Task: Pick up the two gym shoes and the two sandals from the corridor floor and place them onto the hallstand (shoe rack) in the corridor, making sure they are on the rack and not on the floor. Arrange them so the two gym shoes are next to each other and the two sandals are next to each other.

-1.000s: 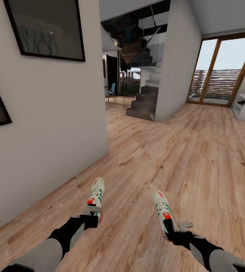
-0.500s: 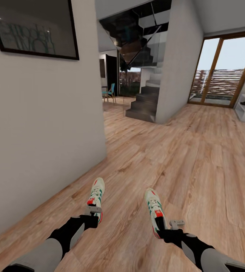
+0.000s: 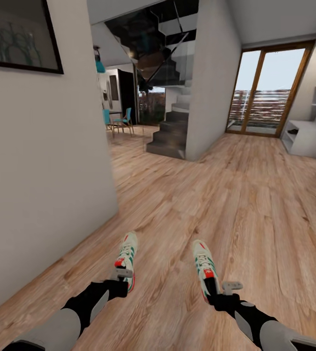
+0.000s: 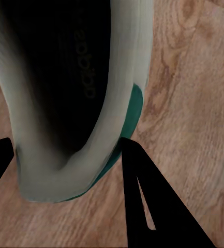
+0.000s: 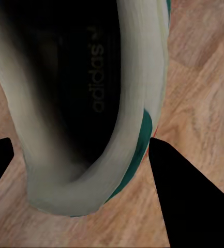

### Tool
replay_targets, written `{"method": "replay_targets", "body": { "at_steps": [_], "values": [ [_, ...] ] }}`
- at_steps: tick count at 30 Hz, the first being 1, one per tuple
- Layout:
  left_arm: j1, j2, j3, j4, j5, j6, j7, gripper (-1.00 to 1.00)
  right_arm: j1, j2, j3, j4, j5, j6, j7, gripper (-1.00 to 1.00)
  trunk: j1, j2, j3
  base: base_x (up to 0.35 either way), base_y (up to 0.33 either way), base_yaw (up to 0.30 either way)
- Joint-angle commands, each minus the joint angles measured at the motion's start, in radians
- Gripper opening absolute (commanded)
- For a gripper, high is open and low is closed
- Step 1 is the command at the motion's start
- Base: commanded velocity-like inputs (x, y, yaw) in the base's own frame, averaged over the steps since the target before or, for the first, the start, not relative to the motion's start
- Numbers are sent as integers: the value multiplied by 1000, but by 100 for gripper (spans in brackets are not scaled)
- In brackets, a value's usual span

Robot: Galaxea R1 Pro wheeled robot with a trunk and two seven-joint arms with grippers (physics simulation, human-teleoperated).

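Each gripper holds one of the two gym shoes, white with green stripes and red patches, above the corridor floor (image 3: pixel 255 204). My left gripper (image 3: pixel 122 276) is shut on the heel of the left shoe (image 3: pixel 127 254); the left wrist view looks into its dark opening (image 4: pixel 65 77) between the fingers (image 4: pixel 143 196). The right gripper (image 3: pixel 217 290) is shut on the heel of the right shoe (image 3: pixel 204 267), seen close in the right wrist view (image 5: pixel 86 77). The hallstand (image 3: pixel 307 138) stands far off at the back right. The sandals are out of view.
A white wall (image 3: pixel 41 170) with a framed picture runs close on my left. A dark staircase (image 3: pixel 170 131) and a pillar stand ahead, with blue chairs (image 3: pixel 122 120) beyond. A glass door (image 3: pixel 262 92) is at the far end.
The whole view has swung, so the camera moved: the wall picture slid left and the hallstand came further into view. The right shoe shifted slightly. Both shoes stay gripped.
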Motion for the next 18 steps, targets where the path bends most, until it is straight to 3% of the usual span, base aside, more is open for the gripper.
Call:
{"method": "replay_targets", "body": {
  "at_steps": [1, 18],
  "values": [
    [0, 0, 0, 0, -3, 0, -5, -100, 0, 0, -1, 0, -1, 0, -4, -100, 0, 0, 0, 325, -150, -280],
    [0, 0, 0, 2, -3, 1, -18, -100, 0, 0, 0, 0, -1, 0, -14, -100, 0, 0, 0, 327, -135, -285]
  ]
}}
